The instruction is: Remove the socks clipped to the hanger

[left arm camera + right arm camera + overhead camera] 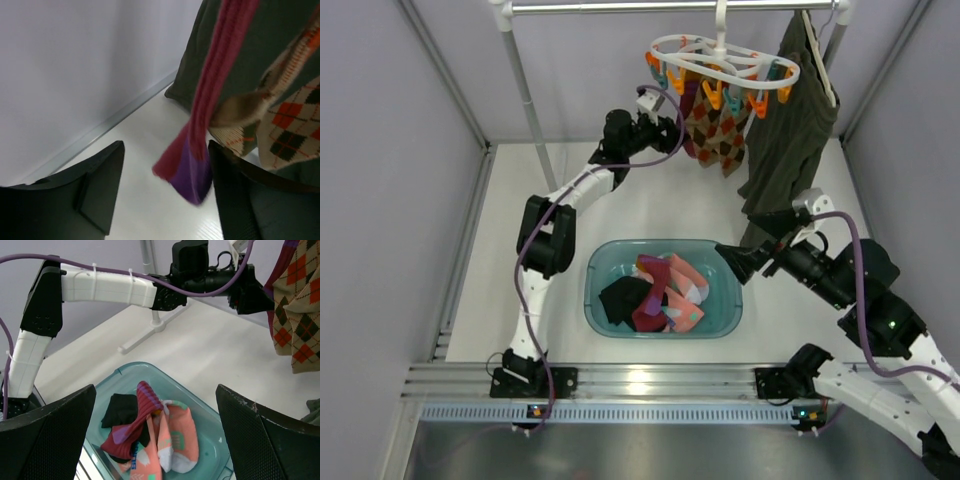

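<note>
The white looped hanger (720, 52) with orange and teal clips hangs from the rail at the top. Argyle socks (718, 132) and a dark red sock with a purple toe (688, 118) hang clipped to it. My left gripper (672, 132) is open beside the red sock; in the left wrist view the gripper (166, 185) has that sock's purple toe (192, 172) hanging between its fingers, near the right finger (235, 195). My right gripper (732, 260) is open and empty above the teal bin (725, 318), which holds pink, black and red socks (150, 435).
A large dark olive garment (790, 120) hangs on a pale hanger right of the sock hanger. The rack's white pole (525, 90) stands at the back left. Grey walls close in both sides.
</note>
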Motion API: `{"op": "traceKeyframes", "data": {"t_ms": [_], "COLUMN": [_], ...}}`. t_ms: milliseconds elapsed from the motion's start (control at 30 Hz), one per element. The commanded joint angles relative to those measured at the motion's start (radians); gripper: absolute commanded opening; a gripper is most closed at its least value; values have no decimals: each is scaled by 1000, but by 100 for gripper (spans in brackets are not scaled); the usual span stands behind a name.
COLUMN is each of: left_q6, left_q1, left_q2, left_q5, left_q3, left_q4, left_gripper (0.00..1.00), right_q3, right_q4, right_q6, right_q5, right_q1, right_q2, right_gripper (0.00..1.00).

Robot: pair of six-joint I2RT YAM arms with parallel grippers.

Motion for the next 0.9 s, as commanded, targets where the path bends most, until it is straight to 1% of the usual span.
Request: {"op": "traceKeyframes", "data": {"t_ms": [0, 67, 100, 133, 167, 200, 233, 267, 300, 333, 367, 400, 433, 467, 533, 567, 633, 667, 733, 767, 800, 867], "left_q6": [-16, -14, -16, -16, -11, -8, 3, 33, 49, 60, 75, 70, 63, 49, 47, 52, 64, 70, 69, 67, 70, 104], "left_q1": [0, -3, -4, -4, -4, -4, -9, -13, -24, -33, -42, -58, -64, -67, -92, -102, -148, -162, -232, -233, -271, -323], "left_q2": [79, 113, 122, 121, 113, 100, 65, 41, 11, -50, -87, -124, -158, -234, -307, -371, -436, -465, -586, -586, -639, -687], "left_q5": [42, 26, 4, -8, -17, -65, -89, -114, -219, -276, -341, -399, -471, -505, -615, -705, -809, -900, -1014, -1039, -1065, -1140], "left_q3": [138, 187, 204, 201, 189, 167, 116, 86, 45, -33, -79, -122, -218, -259, -336, -406, -478, -509, -647, -647, -705, -756], "left_q4": [79, 79, 79, 79, 79, 79, 81, 81, 81, 84, 87, 96, 114, 124, 122, 122, 122, 122, 122, 122, 122, 122], "left_gripper": [69, 47, 35, 20, 15, 13, 0, 0, 0, 0, 0, 0, 0, 0, 0, 0, 0, 0, 0, 0, 0, 0], "right_q3": [-3, -8, -9, -9, -9, -9, -9, -12, -15, -16, -17, -16, -14, -11, -6, -5, 3, 18, 56, 70, 86, 144], "right_q4": [70, 76, 78, 76, 78, 78, 79, 82, 92, 95, 96, 101, 101, 102, 105, 105, 95, 87, 51, 38, 26, -28], "right_q6": [-15, -17, -17, -18, -20, -21, -23, -24, -24, -20, -18, -14, -8, -6, 0, 8, 14, 15, 12, 14, 11, 14], "right_q5": [-10, -10, -8, -7, -4, -2, -2, 1, 4, 7, 9, 7, 3, 1, -4, -2, 10, 21, 64, 91, 110, 151], "right_q1": [-6, -5, -6, -6, -5, -6, -6, -6, -6, -6, -5, -6, -5, -6, -5, -6, -5, -5, -5, -6, -6, -5], "right_q2": [20, 20, 19, 17, 17, 14, 11, 11, 11, 11, 9, 5, 2, -3, -23, -29, -44, -44, -32, -26, -18, 3], "right_gripper": [99, 99, 100, 99, 99, 99, 99, 99, 100, 100, 99, 99, 99, 99, 99, 100, 99, 100, 100, 100, 99, 100]}}
